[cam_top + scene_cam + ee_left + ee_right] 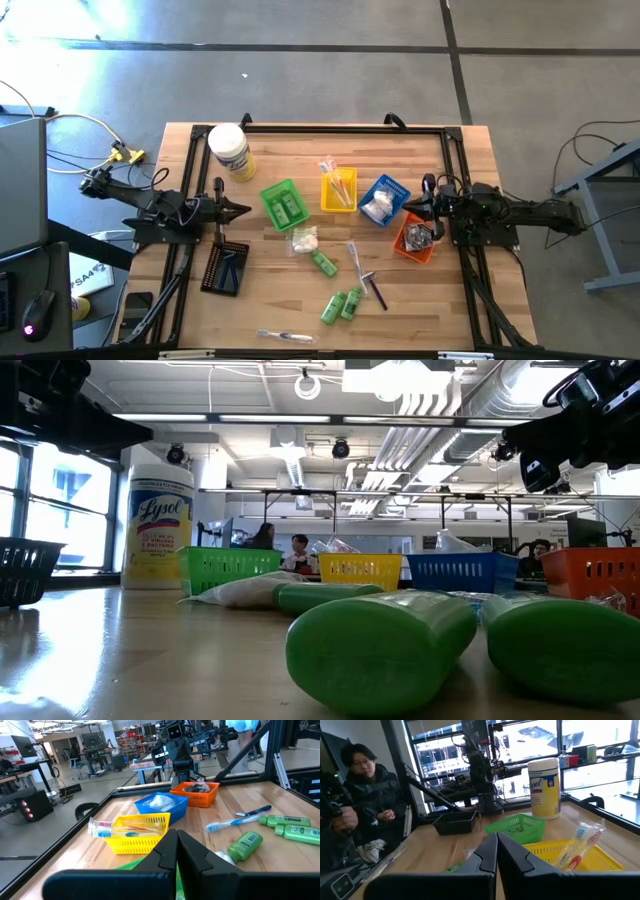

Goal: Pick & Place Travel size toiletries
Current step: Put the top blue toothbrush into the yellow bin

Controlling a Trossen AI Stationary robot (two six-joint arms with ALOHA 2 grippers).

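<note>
Travel size toiletries lie loose on the wooden table: a white packet (304, 240), a green tube (323, 262), a toothbrush (355, 257), a razor (375, 290), two green tubes (340, 305) and a clear-wrapped item (283, 336). Others lie in the green (284, 204), yellow (338, 190), blue (384, 200), orange (415, 238) and black (225, 267) trays. My left gripper (245, 210) is shut and level at the table's left edge, beside the green tray. My right gripper (405, 208) is shut and level at the right edge, above the blue and orange trays. Neither holds anything.
A large white jar with a yellow label (230, 152) stands at the far left. A black frame (340, 128) runs around the table. A seated person (365, 805) is beyond the table's near side. Bare wood lies along the near edge and the far middle.
</note>
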